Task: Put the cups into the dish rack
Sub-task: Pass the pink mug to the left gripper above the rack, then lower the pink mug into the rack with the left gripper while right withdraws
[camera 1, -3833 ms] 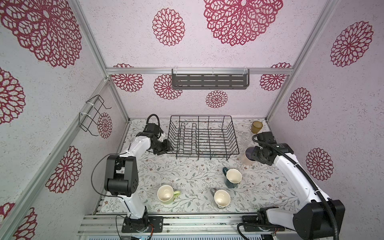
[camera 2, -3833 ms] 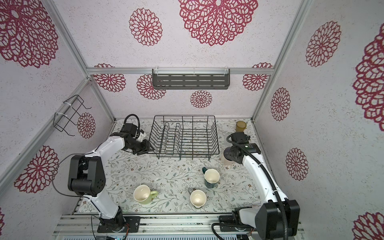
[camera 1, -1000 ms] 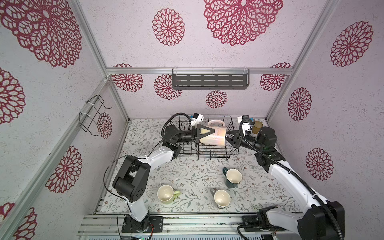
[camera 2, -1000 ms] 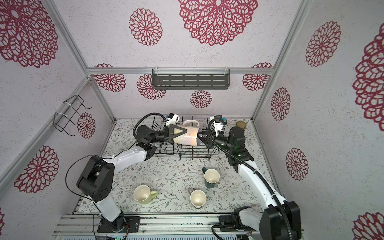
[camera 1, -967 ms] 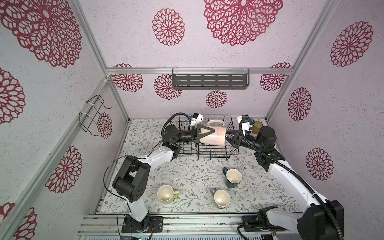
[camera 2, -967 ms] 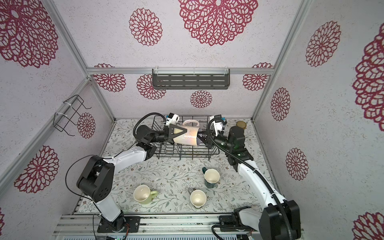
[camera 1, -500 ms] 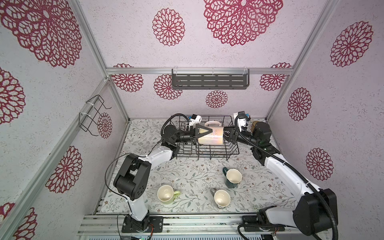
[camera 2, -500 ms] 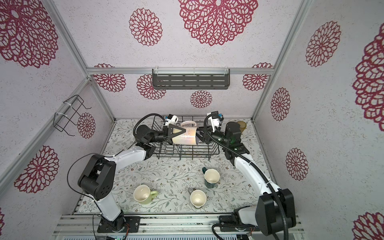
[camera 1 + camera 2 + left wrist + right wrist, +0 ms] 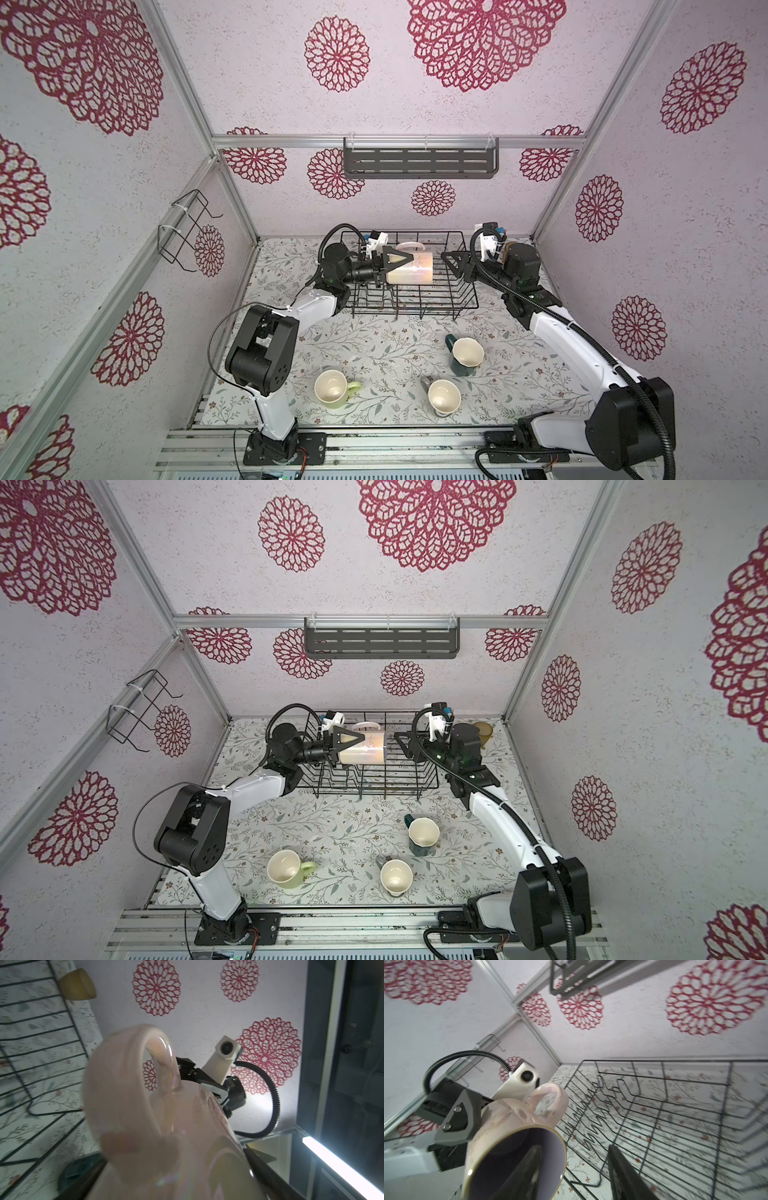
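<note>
In both top views the left gripper (image 9: 394, 270) clamps its jaws on the base end of a pale pink glossy handled cup (image 9: 415, 270); the cup lies on its side above the large black wire dish rack (image 9: 415, 309), handle up, mouth toward the right gripper (image 9: 455, 264), whose jaws stand parted and empty just beside the rim; on the floral bench (image 9: 374, 345) nearer the camera stand a teal mug (image 9: 463, 356), a yellow-green mug (image 9: 332, 388) and a grey mug (image 9: 442, 398), all upright; an amber translucent tumbler (image 9: 484, 730) sits behind the right arm.

In the left wrist view the cup's handle (image 9: 124, 1084) fills the middle, blurred; rack wires lie beyond.

In the right wrist view the cup's dark mouth faces the lens; the right fingers (image 9: 627, 1176) are apart, gripping nothing.
</note>
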`<state>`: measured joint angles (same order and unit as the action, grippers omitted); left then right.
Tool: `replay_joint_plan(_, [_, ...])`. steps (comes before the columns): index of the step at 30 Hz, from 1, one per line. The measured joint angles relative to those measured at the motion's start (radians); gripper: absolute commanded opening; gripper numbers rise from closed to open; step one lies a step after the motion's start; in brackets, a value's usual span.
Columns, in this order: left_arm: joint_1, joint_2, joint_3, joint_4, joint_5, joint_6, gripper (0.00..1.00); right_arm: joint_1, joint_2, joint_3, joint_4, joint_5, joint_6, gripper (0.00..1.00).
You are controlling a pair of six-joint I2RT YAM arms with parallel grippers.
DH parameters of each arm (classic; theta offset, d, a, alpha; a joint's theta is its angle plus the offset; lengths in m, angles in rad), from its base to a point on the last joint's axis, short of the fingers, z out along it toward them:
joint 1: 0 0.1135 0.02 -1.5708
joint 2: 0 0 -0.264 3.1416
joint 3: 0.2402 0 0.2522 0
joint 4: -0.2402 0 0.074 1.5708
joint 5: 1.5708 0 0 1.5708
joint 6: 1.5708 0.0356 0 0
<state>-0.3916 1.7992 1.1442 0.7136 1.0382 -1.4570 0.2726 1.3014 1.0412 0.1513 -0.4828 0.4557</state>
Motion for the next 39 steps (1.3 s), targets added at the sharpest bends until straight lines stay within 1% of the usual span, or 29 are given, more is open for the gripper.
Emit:
replay_joint_plan(3, [-0.008, -0.02, 0.077, -0.412, -0.108, 0.257, 0.57, -0.01, -0.014, 0.024, -0.091, 0.1, -0.002, 0.55])
replay_joint_plan(6, [-0.02, -0.022, 0.182, -0.728, -0.214, 0.453, 0.56, -0.016, -0.054, 0.01, -0.141, 0.178, -0.002, 0.55])
replay_joint_plan(9, [-0.034, -0.02, 0.278, -0.948, -0.285, 0.583, 0.56, -0.022, -0.097, -0.023, -0.166, 0.242, -0.002, 0.55])
replay_joint_plan(12, [-0.061, 0.011, 0.418, -1.157, -0.39, 0.701, 0.55, -0.027, -0.112, -0.04, -0.205, 0.3, -0.003, 0.56])
replay_joint_plan(13, [-0.071, 0.029, 0.466, -1.209, -0.419, 0.73, 0.54, -0.029, -0.113, -0.042, -0.218, 0.318, -0.003, 0.59])
replay_joint_plan(14, [-0.081, 0.049, 0.514, -1.255, -0.448, 0.758, 0.54, -0.031, -0.114, -0.045, -0.232, 0.34, -0.005, 0.66])
replay_joint_plan(15, [-0.093, 0.072, 0.563, -1.304, -0.48, 0.788, 0.54, -0.032, -0.117, -0.049, -0.246, 0.367, -0.011, 0.71])
replay_joint_plan(16, [-0.103, 0.091, 0.597, -1.338, -0.507, 0.809, 0.54, -0.034, -0.124, -0.056, -0.257, 0.396, -0.012, 0.77])
replay_joint_plan(18, [-0.128, 0.134, 0.664, -1.418, -0.57, 0.858, 0.54, -0.036, -0.154, -0.08, -0.28, 0.464, -0.014, 0.86])
replay_joint_plan(19, [-0.137, 0.155, 0.689, -1.454, -0.593, 0.875, 0.54, -0.037, -0.172, -0.093, -0.289, 0.497, -0.016, 0.86])
replay_joint_plan(20, [-0.147, 0.178, 0.716, -1.492, -0.614, 0.894, 0.54, -0.039, -0.196, -0.108, -0.294, 0.534, -0.015, 0.89])
replay_joint_plan(24, [-0.184, 0.266, 0.778, -1.599, -0.7, 0.962, 0.54, -0.045, -0.299, -0.171, -0.298, 0.641, -0.011, 0.89])
replay_joint_plan(27, [-0.198, 0.302, 0.782, -1.636, -0.77, 0.99, 0.52, -0.048, -0.348, -0.199, -0.287, 0.671, -0.011, 0.89])
replay_joint_plan(34, [-0.21, 0.36, 0.847, -1.704, -0.877, 1.025, 0.51, -0.048, -0.356, -0.217, -0.278, 0.669, -0.018, 0.88])
replay_joint_plan(39, [-0.236, 0.423, 0.973, -1.761, -0.942, 1.05, 0.51, -0.048, -0.356, -0.217, -0.278, 0.659, -0.021, 0.88])
